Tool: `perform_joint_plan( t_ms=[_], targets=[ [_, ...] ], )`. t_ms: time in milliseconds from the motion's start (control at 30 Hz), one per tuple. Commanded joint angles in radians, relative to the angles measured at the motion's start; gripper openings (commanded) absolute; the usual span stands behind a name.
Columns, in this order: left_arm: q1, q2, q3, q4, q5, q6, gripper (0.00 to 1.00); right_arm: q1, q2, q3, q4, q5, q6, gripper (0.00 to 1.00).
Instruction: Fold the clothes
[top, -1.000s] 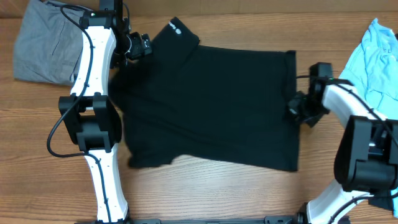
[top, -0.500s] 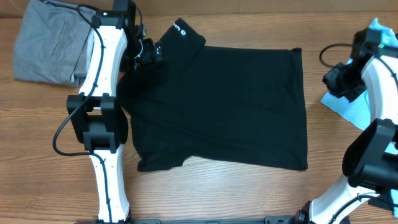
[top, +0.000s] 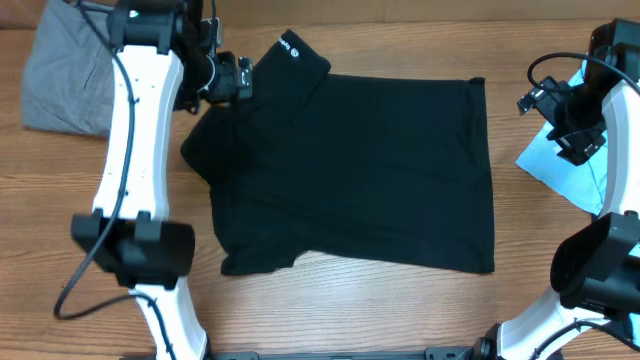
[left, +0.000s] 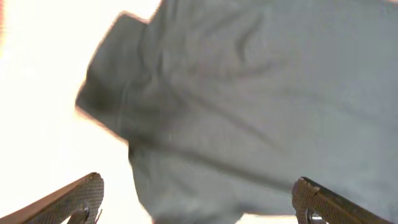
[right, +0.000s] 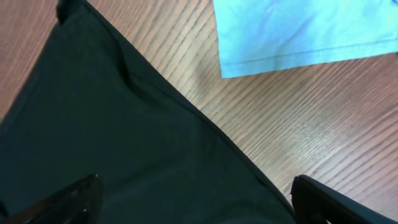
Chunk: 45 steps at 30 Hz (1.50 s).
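Tee (top: 350, 170) spread flat, ready to fold. Left gripper (top: 238, 79) and right gripper (top: 572, 140) wide open, empty, at opposite ends (lining up grabs, probably).

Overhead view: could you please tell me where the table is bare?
Bare table lies along the near edge below the black T-shirt, left of it nearer than the grey garment, and in a strip between it and the light-blue shirt. Crowded: around the left hand.

The overhead camera is looking straight down on the whole bench (top: 400, 300). Both wrist cameras are well above it, each sharing the black T-shirt (top: 350, 170) with the overhead. The right one is also catching the light-blue shirt (right: 298, 31).
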Motion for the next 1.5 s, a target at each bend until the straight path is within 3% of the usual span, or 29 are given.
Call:
perform_joint_plan(
  t_ms=[0,67,233,467,667,833,900,1367,1467],
  targets=[
    [-0.037,-0.024,0.011,-0.110,-0.048,-0.017,0.98,0.005,-0.027,0.021,0.025,-0.008,0.000,1.00],
    [-0.052,-0.027,-0.010,-0.125,-0.050,-0.018,0.93,0.005,-0.027,0.021,0.035,-0.009,0.000,1.00],
    [-0.069,-0.076,-0.136,-0.125,-0.053,-0.050,0.94,0.005,-0.027,0.021,0.037,-0.008,0.000,1.00],
    [-0.029,-0.262,-0.529,-0.125,-0.049,-0.132,0.96,0.005,-0.027,0.021,0.041,-0.007,0.000,1.00],
    [-0.048,-0.357,-0.848,-0.071,0.068,-0.163,0.97,0.005,-0.027,0.021,0.083,-0.008,0.000,1.00],
    [-0.060,-0.359,-1.089,0.062,0.084,-0.203,0.86,0.005,-0.027,0.021,0.085,-0.008,0.000,1.00],
    [-0.051,-0.359,-1.150,0.117,0.075,-0.226,0.81,0.005,-0.027,0.021,0.082,-0.008,0.000,1.00],
    [0.064,-0.357,-1.339,0.315,0.004,-0.305,0.86,0.005,-0.025,0.014,0.073,-0.007,-0.001,1.00],
    [0.066,-0.357,-1.356,0.348,0.004,-0.310,0.81,0.005,-0.025,0.014,0.068,-0.004,-0.007,1.00]
  ],
)
